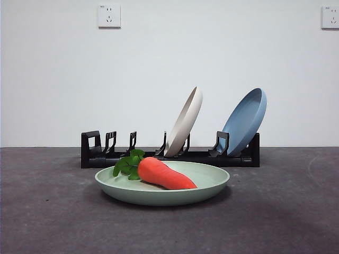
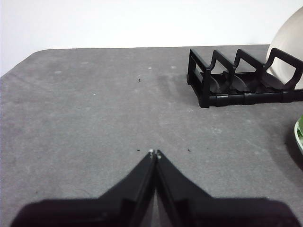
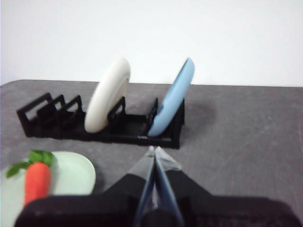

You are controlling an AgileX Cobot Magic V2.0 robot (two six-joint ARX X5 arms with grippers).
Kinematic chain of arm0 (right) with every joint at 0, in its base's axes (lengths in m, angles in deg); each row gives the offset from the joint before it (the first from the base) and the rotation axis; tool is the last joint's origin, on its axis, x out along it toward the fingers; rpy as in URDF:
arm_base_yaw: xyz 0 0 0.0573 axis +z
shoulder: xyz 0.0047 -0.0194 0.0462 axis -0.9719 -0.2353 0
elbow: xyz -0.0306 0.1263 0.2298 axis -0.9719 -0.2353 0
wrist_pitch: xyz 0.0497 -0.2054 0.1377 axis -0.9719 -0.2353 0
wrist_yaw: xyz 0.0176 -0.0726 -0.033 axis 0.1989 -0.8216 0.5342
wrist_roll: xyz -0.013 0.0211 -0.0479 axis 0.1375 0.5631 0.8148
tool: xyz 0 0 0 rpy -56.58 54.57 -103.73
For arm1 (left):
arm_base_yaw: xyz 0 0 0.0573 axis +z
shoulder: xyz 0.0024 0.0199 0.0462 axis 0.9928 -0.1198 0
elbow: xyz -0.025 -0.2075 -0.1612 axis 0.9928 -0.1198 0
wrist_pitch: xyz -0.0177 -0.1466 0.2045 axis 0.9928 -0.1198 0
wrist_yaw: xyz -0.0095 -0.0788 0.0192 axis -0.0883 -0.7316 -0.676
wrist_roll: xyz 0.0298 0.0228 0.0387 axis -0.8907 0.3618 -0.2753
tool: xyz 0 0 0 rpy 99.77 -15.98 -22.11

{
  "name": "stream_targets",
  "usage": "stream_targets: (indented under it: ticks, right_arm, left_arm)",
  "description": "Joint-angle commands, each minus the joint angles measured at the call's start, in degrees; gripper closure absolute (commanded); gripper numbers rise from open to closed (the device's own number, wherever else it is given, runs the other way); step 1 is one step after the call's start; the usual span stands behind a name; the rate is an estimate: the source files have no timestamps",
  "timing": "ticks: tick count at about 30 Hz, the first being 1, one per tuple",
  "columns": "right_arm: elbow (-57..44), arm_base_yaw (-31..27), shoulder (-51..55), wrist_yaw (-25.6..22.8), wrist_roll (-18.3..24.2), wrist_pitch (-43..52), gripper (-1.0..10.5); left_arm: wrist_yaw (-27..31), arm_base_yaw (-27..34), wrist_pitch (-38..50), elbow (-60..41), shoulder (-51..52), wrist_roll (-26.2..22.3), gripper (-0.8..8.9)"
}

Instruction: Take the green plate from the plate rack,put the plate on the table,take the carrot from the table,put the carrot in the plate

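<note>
The pale green plate (image 1: 162, 188) lies flat on the dark grey table (image 1: 47, 211) in front of the black plate rack (image 1: 169, 153). The orange carrot (image 1: 165, 174) with green leaves lies in the plate, leaves toward the left. The right wrist view shows the plate (image 3: 71, 175) and carrot (image 3: 37, 182) too. A sliver of the plate's rim (image 2: 299, 137) shows in the left wrist view. My left gripper (image 2: 155, 154) is shut and empty over bare table, away from the rack (image 2: 236, 80). My right gripper (image 3: 154, 150) is shut and empty, in front of the rack (image 3: 104, 125). Neither gripper shows in the front view.
A cream-white plate (image 1: 184, 123) and a blue plate (image 1: 246, 120) lean in the rack's right slots. The rack's left slots hold nothing. A white wall with two sockets (image 1: 109, 16) stands behind the table.
</note>
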Motion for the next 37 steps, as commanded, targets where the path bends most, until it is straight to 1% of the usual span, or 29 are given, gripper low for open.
stream_targets:
  ticks: [1, 7, 9, 17, 18, 20, 37]
  right_arm:
    - [-5.5, -0.5, 2.6, -0.4, -0.2, 3.5, 9.5]
    - [-14.1, -0.5, 8.2, -0.4, -3.8, 5.3, 9.5]
    - [-15.6, -0.5, 8.5, -0.4, -4.9, 5.7, 9.5]
    - [-16.0, -0.5, 8.5, -0.5, -5.1, 2.3, 9.5]
    - [-16.0, -0.5, 8.5, -0.3, -5.6, 2.3, 9.5]
    - [-16.0, -0.5, 8.5, -0.3, -7.9, 2.5, 9.5]
    - [-16.0, -0.5, 8.5, -0.3, -7.7, 2.6, 9.5]
  left_arm:
    - [-0.1, 0.2, 0.1, -0.7, 0.2, 0.4, 8.17]
    - [-0.1, 0.2, 0.1, -0.7, 0.2, 0.4, 8.17]
    - [-0.2, 0.2, 0.1, -0.7, 0.2, 0.4, 8.17]
    - [-0.1, 0.2, 0.1, -0.7, 0.2, 0.4, 8.17]
    - [-0.1, 0.2, 0.1, -0.7, 0.2, 0.4, 8.17]
    - [-0.1, 0.2, 0.1, -0.7, 0.2, 0.4, 8.17]
    - [-0.1, 0.2, 0.1, -0.7, 0.2, 0.4, 8.17]
